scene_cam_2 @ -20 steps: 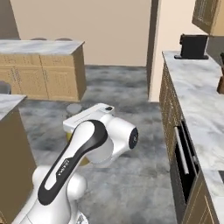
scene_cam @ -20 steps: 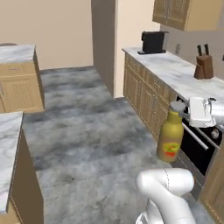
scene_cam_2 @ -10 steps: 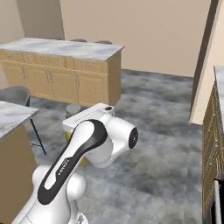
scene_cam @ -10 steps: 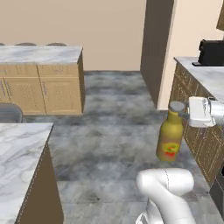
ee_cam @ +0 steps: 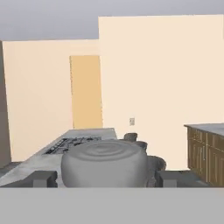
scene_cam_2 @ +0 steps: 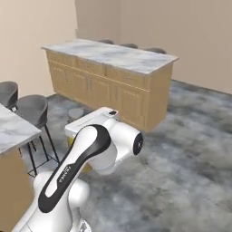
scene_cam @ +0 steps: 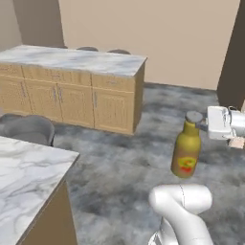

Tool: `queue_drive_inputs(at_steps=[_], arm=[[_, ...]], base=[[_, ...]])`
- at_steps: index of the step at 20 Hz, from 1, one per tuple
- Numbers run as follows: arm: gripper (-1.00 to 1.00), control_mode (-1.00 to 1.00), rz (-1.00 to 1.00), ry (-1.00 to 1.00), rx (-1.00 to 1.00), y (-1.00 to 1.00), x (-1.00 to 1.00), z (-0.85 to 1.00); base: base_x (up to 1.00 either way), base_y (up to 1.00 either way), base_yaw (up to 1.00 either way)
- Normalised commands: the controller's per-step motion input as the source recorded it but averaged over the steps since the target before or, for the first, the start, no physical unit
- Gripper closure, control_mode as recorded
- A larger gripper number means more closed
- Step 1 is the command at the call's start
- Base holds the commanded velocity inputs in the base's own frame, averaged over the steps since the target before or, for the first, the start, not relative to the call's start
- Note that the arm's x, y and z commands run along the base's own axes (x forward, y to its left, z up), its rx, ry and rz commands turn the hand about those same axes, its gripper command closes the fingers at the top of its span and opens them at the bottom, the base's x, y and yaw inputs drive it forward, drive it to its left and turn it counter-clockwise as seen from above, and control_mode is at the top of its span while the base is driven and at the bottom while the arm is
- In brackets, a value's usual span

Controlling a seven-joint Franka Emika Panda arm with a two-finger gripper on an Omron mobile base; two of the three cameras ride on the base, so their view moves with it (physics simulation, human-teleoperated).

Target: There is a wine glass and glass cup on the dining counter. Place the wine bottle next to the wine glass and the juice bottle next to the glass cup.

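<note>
Gripper [ee_cam: 105,178] clamped on grey cap of juice bottle [scene_cam: 186,152], held upright in the air above the grey floor [scene_cam: 124,162]. Bottle amber; fill level unclear. Dining counter [ee_cam: 78,144] with cooktop [ee_cam: 72,142] lies ahead; stools [scene_cam: 29,130] beside it.

You see the white arm [scene_cam_2: 86,158] rising from the lower left, its hand end hiding the claw itself. Beyond it stands a marble-topped bench [scene_cam_2: 113,54] with wooden cabinet doors. To its left, two grey stools [scene_cam_2: 31,108] sit beside another marble bench [scene_cam_2: 13,129].
</note>
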Motion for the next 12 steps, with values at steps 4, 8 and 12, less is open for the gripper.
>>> queue_drive_inputs(at_steps=[4,8,12], arm=[[1.00,1.00,0.00,0.00,0.00,0.00,0.00,0.00],[1.00,1.00,0.00,0.00,0.00,0.00,0.00,0.00],[1.00,1.00,0.00,0.00,0.00,0.00,0.00,0.00]], base=[[0.93,-0.32,0.62],[0.89,-0.25,0.66],[0.84,-0.41,0.62]])
